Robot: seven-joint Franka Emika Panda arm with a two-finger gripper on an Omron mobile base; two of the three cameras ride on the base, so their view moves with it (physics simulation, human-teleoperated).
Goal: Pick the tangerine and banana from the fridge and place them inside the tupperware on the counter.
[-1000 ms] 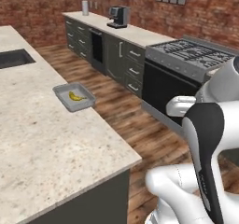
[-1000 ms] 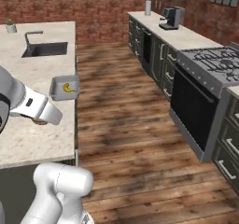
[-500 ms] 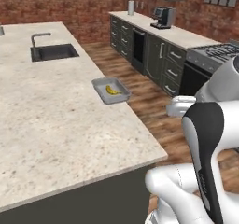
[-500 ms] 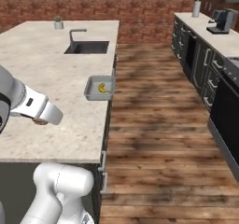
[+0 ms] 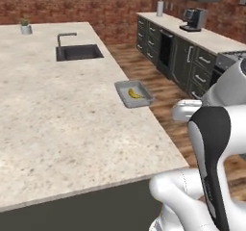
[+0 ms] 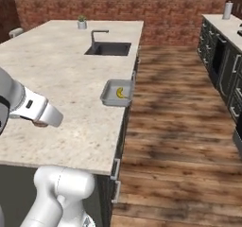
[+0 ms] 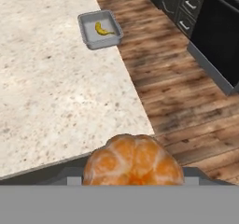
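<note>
The tangerine [image 7: 133, 160] fills the bottom of the hand view, close against the camera: a round orange fruit with pale segment lines fanning out from a deeper orange centre, its lower part hidden behind the grey gripper body. It sits between the fingers of the end effector [image 7: 133, 174], which is clamped on it, held out past the near edge of the counter [image 7: 51, 92].

The counter is a broad beige speckled stone slab. On it, right at the edge that faces the wooden floor [image 6: 184, 126], lies the tupperware [image 5: 134, 94], a shallow grey rectangular tray with a raised rim. The banana [image 5: 135, 94] lies inside it, small, curved and yellow with darker tips, taking up the middle of the tray and leaving grey bottom bare around it. In the hand view the tray [image 7: 99, 29] sits well beyond the tangerine, with the banana [image 7: 103, 30] lying across its floor.

Farther back in the counter is a dark recessed sink [image 6: 109, 48] with a grey tap [image 6: 97, 33] behind it, and a small potted plant [image 6: 82, 21] stands near the far edge. Across the floor runs a second counter over dark cabinets [image 5: 185, 57], with a coffee machine [image 5: 192, 19] on it.
</note>
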